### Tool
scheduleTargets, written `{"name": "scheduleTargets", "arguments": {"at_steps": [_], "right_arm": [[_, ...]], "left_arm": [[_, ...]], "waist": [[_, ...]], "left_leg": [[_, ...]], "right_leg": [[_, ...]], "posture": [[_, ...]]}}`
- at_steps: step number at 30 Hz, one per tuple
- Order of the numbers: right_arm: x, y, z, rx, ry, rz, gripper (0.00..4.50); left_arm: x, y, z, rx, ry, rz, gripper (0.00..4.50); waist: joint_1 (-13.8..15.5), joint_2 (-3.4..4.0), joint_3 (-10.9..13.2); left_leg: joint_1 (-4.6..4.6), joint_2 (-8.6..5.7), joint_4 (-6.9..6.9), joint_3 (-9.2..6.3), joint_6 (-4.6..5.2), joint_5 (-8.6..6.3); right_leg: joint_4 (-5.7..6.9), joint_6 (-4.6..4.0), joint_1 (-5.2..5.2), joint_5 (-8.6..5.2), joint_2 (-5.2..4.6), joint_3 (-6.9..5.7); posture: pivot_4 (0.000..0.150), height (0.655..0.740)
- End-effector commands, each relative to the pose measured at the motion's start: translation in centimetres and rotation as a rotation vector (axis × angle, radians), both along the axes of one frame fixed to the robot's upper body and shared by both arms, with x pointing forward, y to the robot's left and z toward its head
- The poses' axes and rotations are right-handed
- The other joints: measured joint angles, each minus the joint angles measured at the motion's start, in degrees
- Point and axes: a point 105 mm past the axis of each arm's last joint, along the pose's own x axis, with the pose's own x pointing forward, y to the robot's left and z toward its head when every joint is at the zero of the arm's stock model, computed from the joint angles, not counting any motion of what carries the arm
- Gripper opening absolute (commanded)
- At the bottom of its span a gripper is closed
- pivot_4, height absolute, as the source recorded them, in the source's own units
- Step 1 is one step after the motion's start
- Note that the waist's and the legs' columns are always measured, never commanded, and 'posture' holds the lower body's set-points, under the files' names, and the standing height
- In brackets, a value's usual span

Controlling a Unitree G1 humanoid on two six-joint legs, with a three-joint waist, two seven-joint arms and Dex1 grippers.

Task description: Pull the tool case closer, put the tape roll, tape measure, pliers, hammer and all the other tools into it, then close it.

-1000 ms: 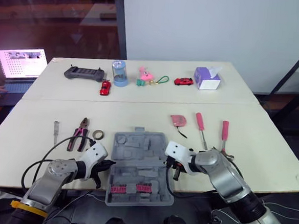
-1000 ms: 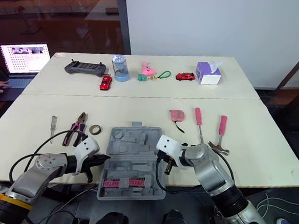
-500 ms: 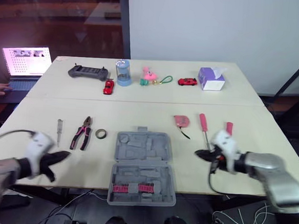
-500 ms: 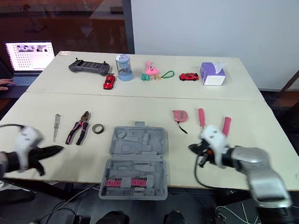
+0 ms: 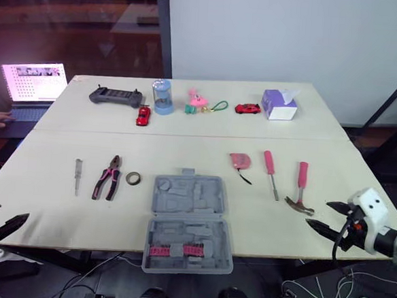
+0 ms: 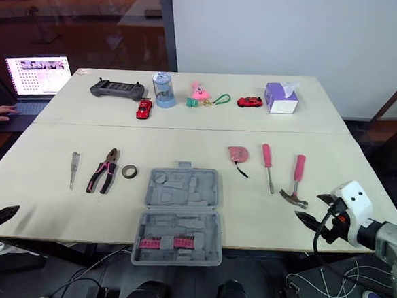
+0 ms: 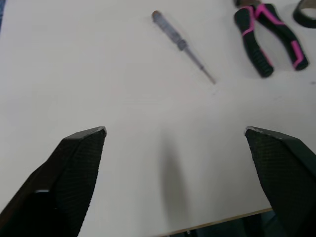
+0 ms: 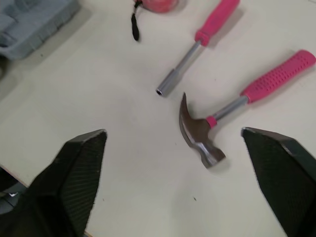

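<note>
Open tool case and six loose tools on the tabletop

The grey tool case lies flat and open between the two pincers, well apart from both, with pink pieces in its near half. Just ahead of the right pincer lies the hammer, its steel head toward the pincer and its pink handle pointing away. The pink-handled screwdriver lies beyond it, and the pink tape measure beyond that. Ahead of the left pincer lies a slim screwdriver. Past it are the closed black-and-pink pliers, and the dark tape roll lies flat just beside them.
</note>
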Motion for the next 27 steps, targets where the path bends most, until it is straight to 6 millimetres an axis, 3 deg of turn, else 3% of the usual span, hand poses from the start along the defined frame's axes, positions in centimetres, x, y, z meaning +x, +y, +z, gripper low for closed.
{"name": "scheduleTargets", "arguments": {"at_steps": [1,8,11,14,20,27], "right_arm": [[0.3,0.8,1.4,0.002,-0.058,0.023,4.50],[1.1,4.8,3.0,0.071,-0.106,0.095,4.50],[1.8,8.6,4.3,0.140,-0.130,0.201,4.50],[2.4,12.9,5.0,0.169,-0.133,0.337,4.50],[3.0,18.3,4.5,0.140,-0.103,0.497,4.50],[4.2,21.9,3.9,0.080,-0.107,0.580,4.50]], "left_arm": [[0.7,-0.1,0.2,0.011,-0.003,0.022,4.46],[3.5,-2.7,1.0,-0.043,-0.085,-0.007,4.46],[5.3,-5.9,0.6,0.074,-0.061,-0.207,4.46],[8.1,-9.9,0.7,0.035,-0.013,-0.437,4.46],[13.6,-14.0,0.7,0.090,0.080,-0.676,4.46],[17.0,-17.4,-0.4,0.136,0.228,-0.843,4.46]], "waist": [[0.0,0.00,0.0],[0.1,-0.03,0.0],[0.1,-0.02,0.0],[0.3,0.00,0.0],[0.0,-0.13,0.0],[-0.7,-0.27,0.1]], "left_leg": [[0.00,0.00,0.00,0.00,0.00,0.00],[-0.01,0.00,0.04,0.00,-0.01,0.00],[0.00,-0.01,0.04,0.00,-0.02,0.00],[0.00,-0.01,0.04,0.01,-0.06,0.03],[-0.12,-0.08,0.09,-0.02,-0.14,0.08],[-0.12,-0.10,0.10,0.02,-0.45,0.27]], "right_leg": [[0.00,0.00,0.00,0.00,0.00,0.00],[0.00,0.03,0.00,0.02,-0.01,0.05],[0.00,0.03,0.00,0.03,-0.01,0.05],[0.01,0.02,0.00,0.04,0.00,0.05],[-0.02,0.13,-0.07,0.11,0.00,0.03],[0.02,0.16,-0.12,0.12,0.04,0.06]], "posture": [[0.150,0.7400],[0.150,0.7400],[0.150,0.7400],[0.150,0.7400],[0.150,0.7400],[0.150,0.7400]]}}
